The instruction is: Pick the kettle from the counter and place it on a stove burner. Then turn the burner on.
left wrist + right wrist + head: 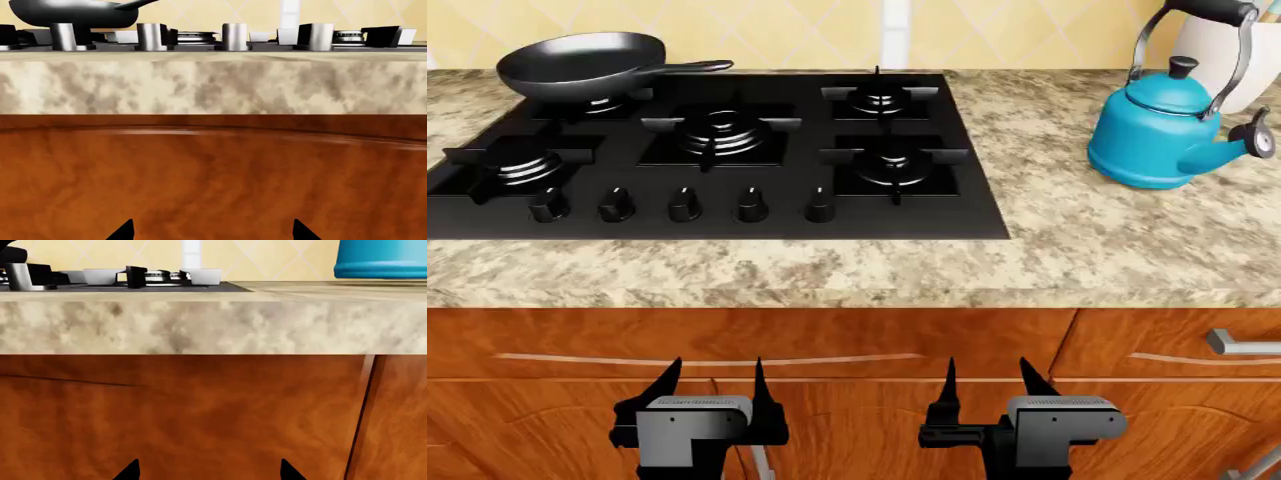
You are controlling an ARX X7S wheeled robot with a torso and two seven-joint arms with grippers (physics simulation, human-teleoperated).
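The teal-blue kettle point(1164, 128) stands upright on the granite counter point(1094, 240) at the far right, spout to the right; its base shows in the right wrist view point(381, 260). The small stove burner point(893, 161) sits at the hob's front right, another point(880, 98) behind it. My left gripper point(713, 388) and right gripper point(985, 384) are both open and empty, low in front of the wooden cabinet doors, below the counter edge. In the wrist views only the fingertips point(124, 231) point(130, 471) show against the wood.
A black frying pan point(583, 64) sits on the hob's back left burner. Five black knobs point(683, 205) line the front of the black glass hob point(981, 215). A white jar point(1254, 60) stands behind the kettle. A drawer handle point(1244, 345) projects at the right.
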